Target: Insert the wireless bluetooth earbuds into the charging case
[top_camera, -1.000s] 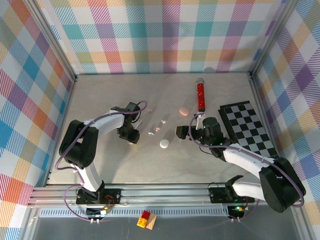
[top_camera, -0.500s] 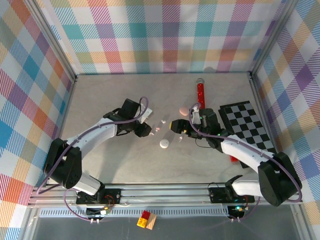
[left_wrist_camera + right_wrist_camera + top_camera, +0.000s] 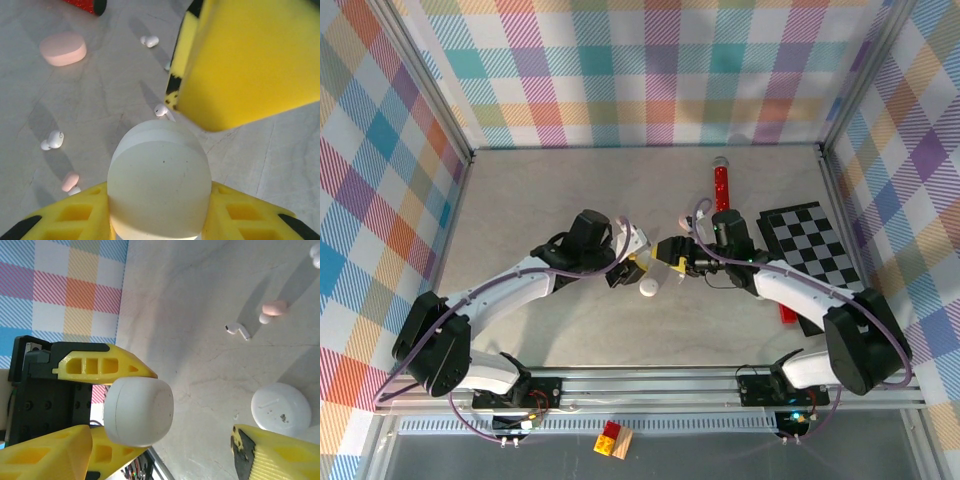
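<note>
left gripper clamped on the white pebble-shaped charging case, lid looking shut, held up off the grey table. right gripper hung just beyond that case, yellow fingers spread wide, gripping nothing. the tiny white short-stemmed earbuds lay loose on the table past the case. the nearest sat just off its far edge, under the right finger, stem slanting toward that finger. others lay further out, left of the case. right arm looked nearer, so the pick was likely its job.
</note>
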`<state>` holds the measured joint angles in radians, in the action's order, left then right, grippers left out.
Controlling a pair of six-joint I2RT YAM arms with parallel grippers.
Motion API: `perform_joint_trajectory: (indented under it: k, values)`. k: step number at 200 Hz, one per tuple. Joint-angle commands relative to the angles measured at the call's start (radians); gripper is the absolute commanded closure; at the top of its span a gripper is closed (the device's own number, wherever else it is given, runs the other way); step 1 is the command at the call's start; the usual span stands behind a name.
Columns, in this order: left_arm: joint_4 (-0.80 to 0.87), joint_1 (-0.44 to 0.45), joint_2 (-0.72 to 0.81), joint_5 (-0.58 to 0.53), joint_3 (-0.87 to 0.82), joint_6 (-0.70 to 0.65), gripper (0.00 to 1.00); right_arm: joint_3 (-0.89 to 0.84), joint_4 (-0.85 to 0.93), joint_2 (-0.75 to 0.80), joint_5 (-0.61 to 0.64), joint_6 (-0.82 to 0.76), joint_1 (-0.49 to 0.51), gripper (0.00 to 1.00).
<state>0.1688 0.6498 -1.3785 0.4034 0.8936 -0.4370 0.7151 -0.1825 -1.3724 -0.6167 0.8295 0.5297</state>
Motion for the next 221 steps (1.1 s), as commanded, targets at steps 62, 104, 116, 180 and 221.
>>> perform_joint_trajectory:
  k: [62, 104, 116, 180, 221]
  values:
    - [-0.009, 0.057, -0.041, -0.017, 0.036, -0.087, 0.61, 0.038, -0.043, -0.054, -0.114, 0.029, 0.003, 0.38]
    - [-0.025, 0.061, -0.042, -0.023, 0.040, -0.084, 0.61, 0.042, -0.034, -0.066, -0.127, 0.039, 0.003, 0.50]
    - [-0.025, 0.062, -0.046, -0.027, 0.044, -0.084, 0.61, 0.042, -0.034, -0.069, -0.127, 0.040, 0.003, 0.54]
    - [-0.038, 0.065, -0.059, -0.038, 0.049, -0.073, 0.61, 0.054, 0.015, -0.077, -0.119, 0.026, 0.002, 0.66]
    - [-0.071, 0.065, -0.052, -0.052, 0.035, -0.060, 0.57, 0.055, 0.035, -0.064, -0.093, 0.012, 0.003, 0.75]
